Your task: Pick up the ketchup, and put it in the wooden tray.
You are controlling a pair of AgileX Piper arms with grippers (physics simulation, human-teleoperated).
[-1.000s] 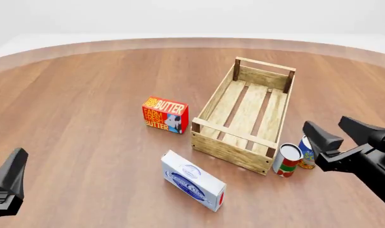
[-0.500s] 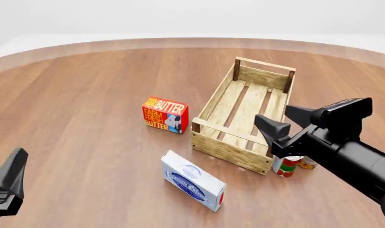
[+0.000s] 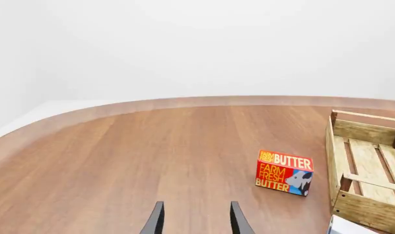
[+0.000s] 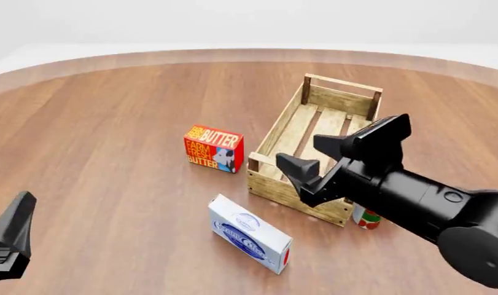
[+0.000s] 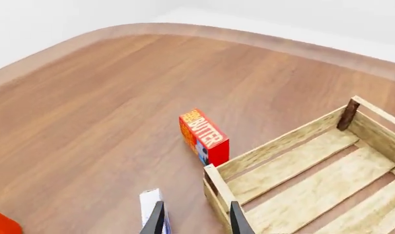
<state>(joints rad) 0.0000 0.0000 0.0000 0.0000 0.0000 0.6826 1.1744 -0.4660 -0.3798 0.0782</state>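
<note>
While right hand [image 4: 319, 161] overhangs wooden tray [image 4: 291, 136], arm hides can [image 4: 365, 218].

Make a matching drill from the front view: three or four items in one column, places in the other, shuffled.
Things:
1. butter box
2. white and blue box
3. wooden tray
4. right gripper

Places:
A. over the tray's near end
B. nearest the camera, on the table
C. left of the tray, standing alone
D. runs from mid-table toward the far edge

Pairs: 1-C, 2-B, 3-D, 4-A
</note>
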